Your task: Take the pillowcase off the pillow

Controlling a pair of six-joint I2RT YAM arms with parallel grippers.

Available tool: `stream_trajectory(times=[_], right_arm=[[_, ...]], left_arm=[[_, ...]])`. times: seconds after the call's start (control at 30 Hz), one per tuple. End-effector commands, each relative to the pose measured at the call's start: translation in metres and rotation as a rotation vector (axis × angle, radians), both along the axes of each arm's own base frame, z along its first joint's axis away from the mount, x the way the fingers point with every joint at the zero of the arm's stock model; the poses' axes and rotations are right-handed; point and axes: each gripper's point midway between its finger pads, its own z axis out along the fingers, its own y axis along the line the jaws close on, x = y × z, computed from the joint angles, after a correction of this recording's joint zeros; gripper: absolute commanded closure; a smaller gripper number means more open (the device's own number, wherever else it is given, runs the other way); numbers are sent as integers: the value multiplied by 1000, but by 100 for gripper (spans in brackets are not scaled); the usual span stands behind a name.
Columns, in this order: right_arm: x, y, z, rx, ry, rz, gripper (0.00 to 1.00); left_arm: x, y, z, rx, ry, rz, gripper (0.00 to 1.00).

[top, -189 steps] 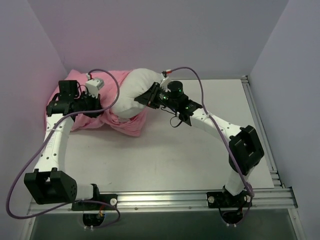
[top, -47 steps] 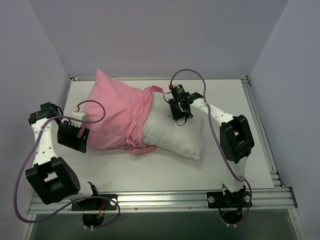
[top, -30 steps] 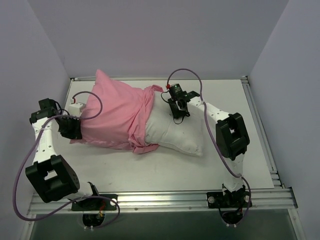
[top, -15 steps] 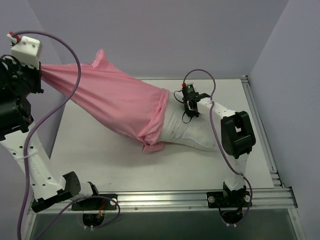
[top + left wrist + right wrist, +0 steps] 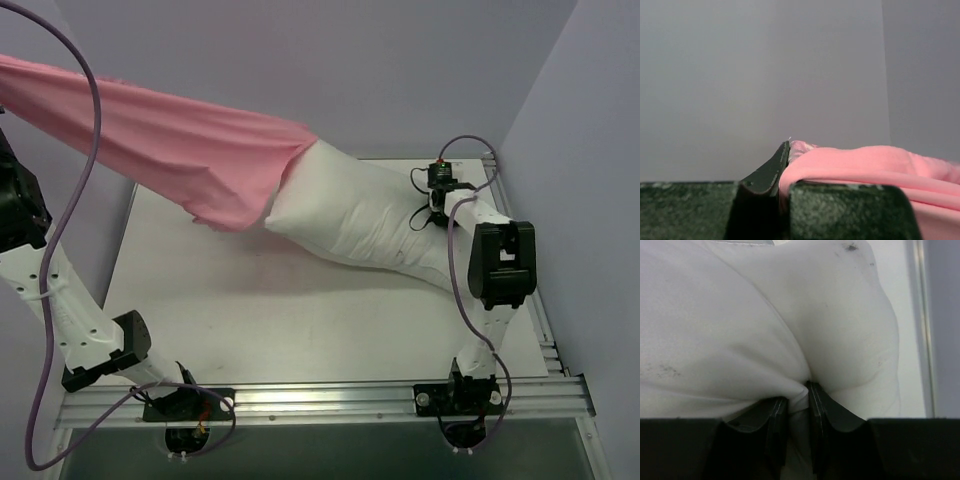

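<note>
1. Left gripper (image 5: 784, 175): jaws nearly closed, clamping a fold of the pink pillowcase (image 5: 190, 145). The fabric bulges out over the right-hand finger; the dark left finger (image 5: 767, 172) presses against it.
2. Left gripper sits outside the top view; only the left arm (image 5: 55, 290) shows there, raised high at the left edge.
3. Pillowcase hangs in the air, stretched taut from the upper left corner of the top view down to its open mouth near table centre.
4. Mouth of the pillowcase meets the left end of the white pillow (image 5: 350, 215); only that end looks tucked inside, the rest of the pillow is bare.
5. Right gripper (image 5: 796, 412): jaws narrow, a thin gap between them filled with a pinch of pillow cloth. Both fingers (image 5: 819, 415) touch the pillow, which puckers at the grip.
6. Pillow lies slanted across the table (image 5: 250, 320), its right end at the right gripper near the far right edge.
</note>
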Motion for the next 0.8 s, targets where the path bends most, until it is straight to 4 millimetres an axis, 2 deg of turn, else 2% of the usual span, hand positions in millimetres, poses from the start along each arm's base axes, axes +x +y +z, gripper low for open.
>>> stream_trajectory(times=[0.0, 0.07, 0.17, 0.2, 0.27, 0.3, 0.33, 0.37, 0.4, 0.43, 0.47, 0.5, 0.53, 0.57, 0.6, 0.63, 0.67, 0.7, 0.73, 0.77], right_arm=[[-120, -84, -58, -109, 468, -200, 79], [-118, -98, -53, -61, 423, -251, 79], [-111, -91, -54, 27, 381, -254, 80], [-105, -75, -59, 108, 366, -221, 80], [-90, -53, -61, 245, 289, -181, 81], [-81, -30, -62, 380, 248, -151, 81], [-74, -20, -55, 439, 201, -140, 81], [-69, -13, -55, 478, 163, -132, 80], [-65, -8, -52, 512, 138, -127, 79], [-60, -1, -43, 549, 100, -130, 79], [-56, 1, -40, 562, 76, -125, 79], [-55, 2, -36, 567, 62, -127, 78], [-52, 1, -26, 566, 31, -128, 77], [-51, 0, -22, 558, 13, -132, 76], [-52, -2, -17, 549, -1, -136, 76], [-50, -3, -4, 542, -34, -132, 74], [-50, -5, 1, 529, -49, -138, 64], [-49, -8, 8, 516, -66, -144, 59], [-49, -8, 21, 502, -89, -139, 53], [-50, -9, 28, 488, -100, -139, 39]], left_arm=[[-65, 1, 78, 72, -327, 133, 98], [-60, 1, 76, 81, -311, 128, 98], [-46, -4, 67, 81, -274, 67, 98], [-32, -17, 63, 98, -243, -31, 98], [0, -32, 35, 41, -171, -182, 98], [16, -46, 22, 28, -129, -277, 98], [36, -60, 1, -2, -66, -365, 98], [61, -64, -31, -46, 20, -400, 98], [77, -73, -53, -59, 89, -433, 98], [101, -94, -87, -61, 201, -475, 98], [121, -105, -128, -78, 314, -498, 98], [134, -117, -156, -75, 392, -515, 98], [150, -141, -187, -61, 471, -558, 98], [158, -147, -211, -70, 528, -558, 98], [167, -154, -254, -97, 621, -571, 98], [176, -162, -280, -108, 673, -587, 98], [179, -177, -300, -108, 719, -615, 98], [181, -182, -331, -122, 790, -627, 92], [183, -186, -369, -129, 905, -644, 72], [181, -194, -389, -134, 976, -665, 38]])
